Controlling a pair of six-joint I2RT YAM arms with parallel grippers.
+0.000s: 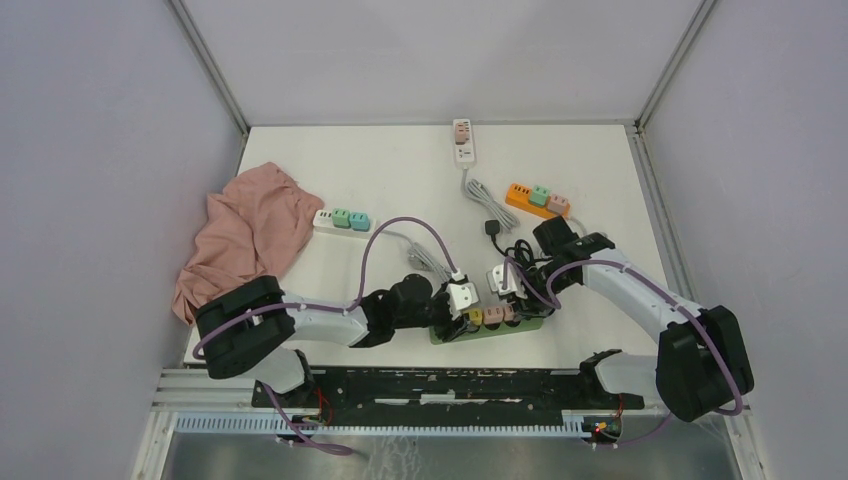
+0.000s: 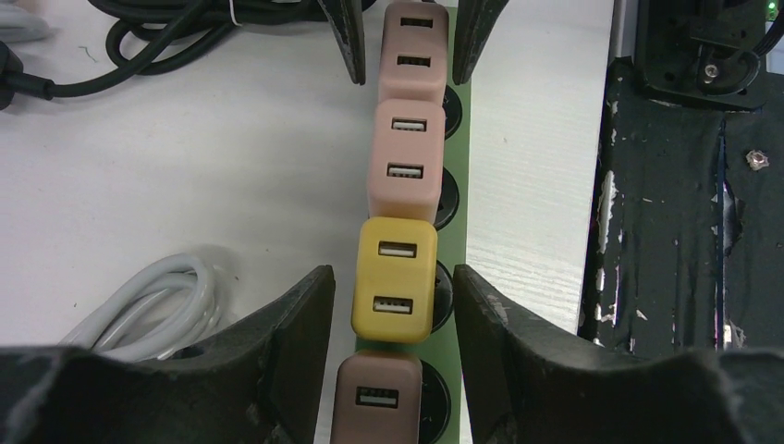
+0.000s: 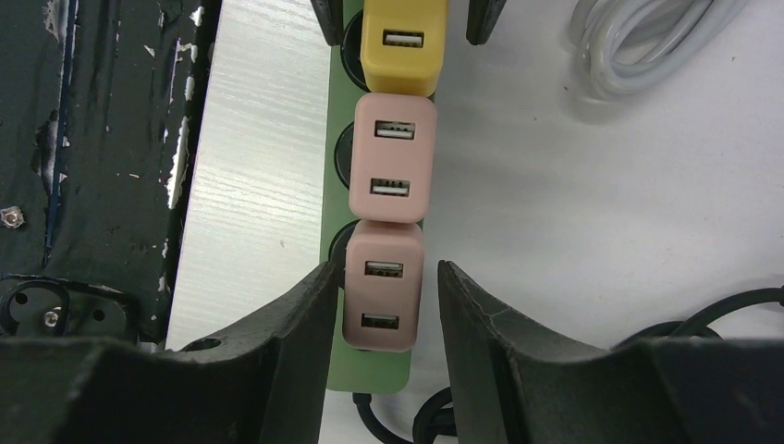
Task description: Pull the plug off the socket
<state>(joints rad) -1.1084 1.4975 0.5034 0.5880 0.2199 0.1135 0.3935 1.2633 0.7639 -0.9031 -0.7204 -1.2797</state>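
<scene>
White table (image 1: 400, 160), walled bay: grippers astride plugs on the green power strip (image 1: 490, 328)
Nearest you, the left gripper (image 2: 393, 277) stands parted around the yellow plug (image 2: 393, 305), gaps either side; the right gripper (image 3: 388, 273) likewise around the end pink plug (image 3: 383, 296); both plugs seated. Beyond, an orange strip (image 1: 535, 200)

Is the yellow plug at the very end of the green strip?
No, the yellow plug sits between a pink plug and a brown plug.
</scene>
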